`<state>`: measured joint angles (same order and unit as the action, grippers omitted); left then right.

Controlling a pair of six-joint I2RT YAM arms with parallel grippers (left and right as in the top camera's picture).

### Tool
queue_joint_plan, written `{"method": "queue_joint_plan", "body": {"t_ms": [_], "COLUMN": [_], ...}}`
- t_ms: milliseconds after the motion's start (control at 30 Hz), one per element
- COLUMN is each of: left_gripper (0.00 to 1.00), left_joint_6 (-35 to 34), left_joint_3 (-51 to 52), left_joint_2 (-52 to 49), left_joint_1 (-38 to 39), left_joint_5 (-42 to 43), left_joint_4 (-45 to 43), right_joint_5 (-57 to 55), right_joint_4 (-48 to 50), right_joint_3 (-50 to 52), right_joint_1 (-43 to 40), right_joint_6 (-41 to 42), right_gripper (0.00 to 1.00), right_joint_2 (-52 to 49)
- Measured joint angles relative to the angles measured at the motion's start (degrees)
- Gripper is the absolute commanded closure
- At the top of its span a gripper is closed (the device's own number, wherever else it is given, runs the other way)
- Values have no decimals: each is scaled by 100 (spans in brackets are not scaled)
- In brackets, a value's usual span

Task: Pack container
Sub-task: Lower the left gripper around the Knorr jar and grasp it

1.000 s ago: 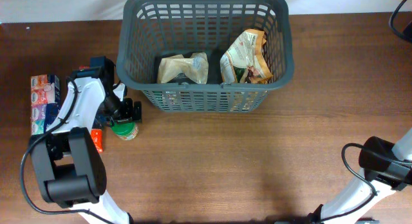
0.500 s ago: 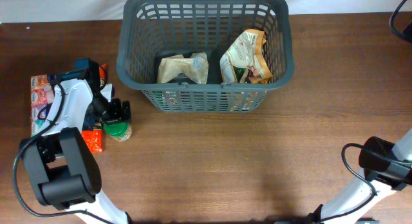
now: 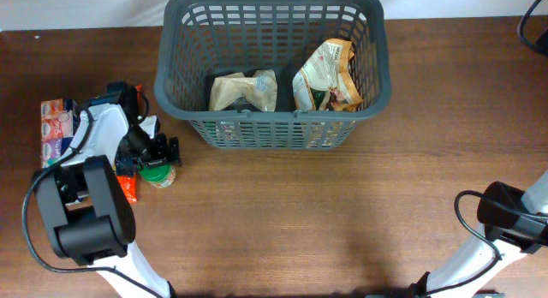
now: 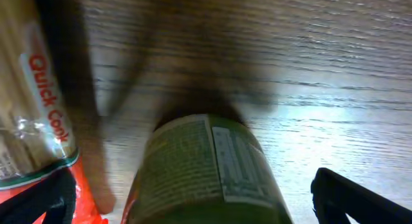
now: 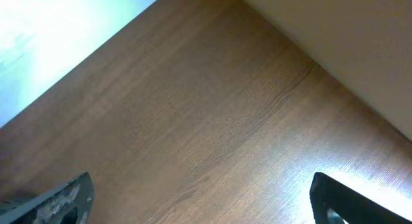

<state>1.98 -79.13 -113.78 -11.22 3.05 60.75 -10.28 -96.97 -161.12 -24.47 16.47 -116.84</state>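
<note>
**Left arm shifts left over the jar**

We see the left fingers spread wide on either side of a green-lidded jar, which stands on the table near its left end. We cannot tell whether they touch it. Compared with a second ago, the left arm has swung a little left, and the jar sits slightly further left too. The basket stays at the far middle of the table, with a pale bag and a green-and-white bag inside, unchanged. The right fingers remain spread and empty above bare wood at the far right.
</note>
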Motion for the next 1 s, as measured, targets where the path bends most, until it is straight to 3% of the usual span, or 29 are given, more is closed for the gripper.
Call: {"method": "queue_joint_plan", "body": {"t_ms": [633,700,733,800,833,867,1000], "left_gripper": [1,16,30,73,81,98,98], "left_joint_6": [0,-2,0,0,-22,0,-2], "left_joint_3": [-9,-11,-11,-11,-11,-15,-17], "left_joint_2": [-197,-201,-205,-205,-205,-205,-205], "left_joint_1": [0,0,0,0,0,0,4], "left_joint_5": [63,63,61,59,68,87,101], "left_joint_4": [-48,-50,-57,-59,-61,-55,-61], "right_joint_5": [0,0,0,0,0,0,0], "right_joint_4": [0,0,0,0,0,0,0], "right_joint_3": [0,0,0,0,0,0,0], "right_joint_1": [0,0,0,0,0,0,0], "right_joint_6": [0,-2,7,0,0,2,0], "right_gripper": [1,1,1,1,1,1,1], "right_joint_2": [0,0,0,0,0,0,0]}}
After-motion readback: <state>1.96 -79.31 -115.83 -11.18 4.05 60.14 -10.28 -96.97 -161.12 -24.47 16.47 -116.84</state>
